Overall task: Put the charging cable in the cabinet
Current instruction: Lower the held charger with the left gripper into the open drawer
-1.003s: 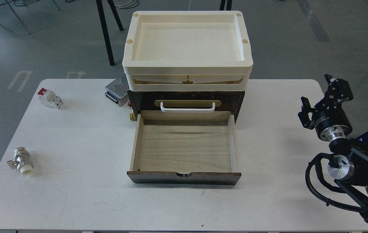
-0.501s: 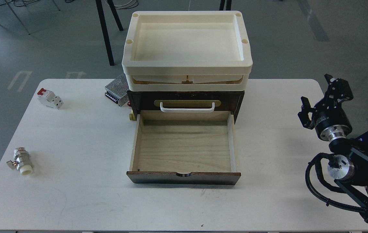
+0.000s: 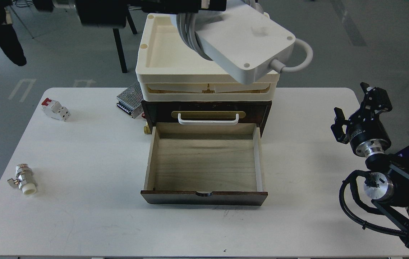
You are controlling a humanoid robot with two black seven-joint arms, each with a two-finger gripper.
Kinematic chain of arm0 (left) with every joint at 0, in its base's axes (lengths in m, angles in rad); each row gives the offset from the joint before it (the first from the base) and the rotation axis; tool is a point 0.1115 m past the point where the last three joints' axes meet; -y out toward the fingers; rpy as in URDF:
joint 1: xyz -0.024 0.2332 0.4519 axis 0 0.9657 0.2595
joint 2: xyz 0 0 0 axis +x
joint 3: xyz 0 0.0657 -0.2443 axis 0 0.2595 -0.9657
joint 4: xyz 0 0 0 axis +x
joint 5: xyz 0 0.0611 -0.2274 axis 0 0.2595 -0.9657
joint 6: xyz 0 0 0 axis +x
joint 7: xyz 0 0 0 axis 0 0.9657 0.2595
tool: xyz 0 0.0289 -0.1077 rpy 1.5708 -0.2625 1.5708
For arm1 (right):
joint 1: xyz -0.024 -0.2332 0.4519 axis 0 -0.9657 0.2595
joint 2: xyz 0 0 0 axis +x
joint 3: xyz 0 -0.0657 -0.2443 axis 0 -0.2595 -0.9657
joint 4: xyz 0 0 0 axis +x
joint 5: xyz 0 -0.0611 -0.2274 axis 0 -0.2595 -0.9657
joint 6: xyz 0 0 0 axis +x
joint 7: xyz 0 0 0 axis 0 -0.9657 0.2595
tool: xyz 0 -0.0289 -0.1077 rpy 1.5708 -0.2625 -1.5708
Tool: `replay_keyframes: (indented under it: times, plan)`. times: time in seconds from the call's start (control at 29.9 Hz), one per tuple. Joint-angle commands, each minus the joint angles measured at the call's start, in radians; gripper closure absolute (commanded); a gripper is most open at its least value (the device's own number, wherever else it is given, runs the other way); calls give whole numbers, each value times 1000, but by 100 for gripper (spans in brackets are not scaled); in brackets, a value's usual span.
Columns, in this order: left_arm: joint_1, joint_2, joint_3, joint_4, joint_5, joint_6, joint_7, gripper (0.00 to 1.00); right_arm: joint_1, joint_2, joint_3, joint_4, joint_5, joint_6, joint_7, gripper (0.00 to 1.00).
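The charging cable point(image 3: 247, 41), a flat white power brick with pale cord wound around it, hangs in the air close to my head, in front of the cream trays point(image 3: 161, 72). My left gripper point(image 3: 204, 4) reaches in along the top edge and is shut on its upper end; the fingers are mostly cut off by the frame. The dark brown cabinet point(image 3: 266, 109) stands mid-table with its pale wood drawer point(image 3: 204, 165) pulled out and empty. My right gripper point(image 3: 352, 102) is open and empty at the table's right edge.
A perforated metal power supply point(image 3: 129, 99) sits left of the cabinet. A white-and-red circuit breaker point(image 3: 55, 109) lies at the far left. A metal valve point(image 3: 23, 178) lies at the left front. The white table point(image 3: 82, 216) bears them all.
My left arm has come into view along the top, carrying the charging cable above the trays. The right arm and the drawer have not moved.
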Motion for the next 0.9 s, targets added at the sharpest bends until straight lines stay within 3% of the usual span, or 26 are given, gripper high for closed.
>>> replay_keyframes:
  times: [0.0, 0.33, 0.57, 0.87]
  plan:
    - [124, -4, 1, -28, 65, 5, 0, 98, 0, 0, 0, 0, 0, 0, 0, 1]
    - [324, -8, 2, -68, 127, 97, 0, 98, 0, 0, 0, 0, -1, 0, 0, 1]
    - [528, -39, 2, -60, 234, 207, 0, 98, 0, 0, -1, 0, 0, 0, 0, 1]
    - [644, -129, 4, 15, 251, 312, 0, 98, 0, 0, -3, 0, 0, 0, 0, 1]
